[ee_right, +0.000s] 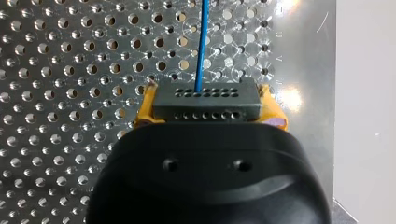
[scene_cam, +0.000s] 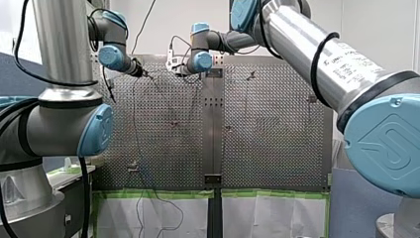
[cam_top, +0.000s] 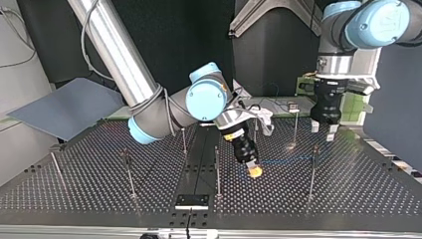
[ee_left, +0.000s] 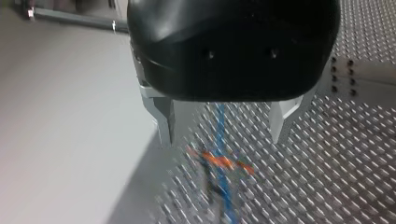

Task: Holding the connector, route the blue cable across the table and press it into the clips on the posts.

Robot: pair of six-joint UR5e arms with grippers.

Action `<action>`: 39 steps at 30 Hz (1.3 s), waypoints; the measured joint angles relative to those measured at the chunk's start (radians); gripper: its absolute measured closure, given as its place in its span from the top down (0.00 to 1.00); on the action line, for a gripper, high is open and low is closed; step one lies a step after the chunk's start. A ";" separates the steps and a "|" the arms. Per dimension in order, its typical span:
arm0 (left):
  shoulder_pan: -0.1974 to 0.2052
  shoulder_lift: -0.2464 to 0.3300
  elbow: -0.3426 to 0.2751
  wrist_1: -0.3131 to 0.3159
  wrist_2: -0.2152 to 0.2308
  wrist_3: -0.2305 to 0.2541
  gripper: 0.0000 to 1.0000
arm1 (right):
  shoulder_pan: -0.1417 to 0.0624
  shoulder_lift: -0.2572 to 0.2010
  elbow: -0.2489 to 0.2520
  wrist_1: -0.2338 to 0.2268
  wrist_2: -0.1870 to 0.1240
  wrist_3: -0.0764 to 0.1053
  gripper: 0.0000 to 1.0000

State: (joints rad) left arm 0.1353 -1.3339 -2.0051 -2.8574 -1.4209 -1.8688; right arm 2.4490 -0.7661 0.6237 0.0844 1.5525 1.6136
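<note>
My right gripper is shut on a grey connector, clamped between its yellow pads. The blue cable runs straight ahead from the connector over the perforated table. In the top view my right gripper hangs low near the middle, and the blue cable stretches from it toward a thin post. My left gripper is open, metal fingers wide apart above the blue cable and an orange clip. In the top view my left gripper hovers behind that post.
Several thin posts stand upright across the perforated table. A grey panel leans at the top view's left. A black plate lies by the near edge. Green tape borders the table in the front view.
</note>
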 joint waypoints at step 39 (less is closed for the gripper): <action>-0.138 -0.138 0.151 -0.062 0.040 0.187 1.00 | -0.038 0.001 0.000 0.001 -0.017 0.014 0.00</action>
State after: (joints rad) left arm -0.0024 -1.4719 -1.8542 -2.9196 -1.3813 -1.6818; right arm 2.4106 -0.7651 0.6237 0.0857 1.5357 1.6279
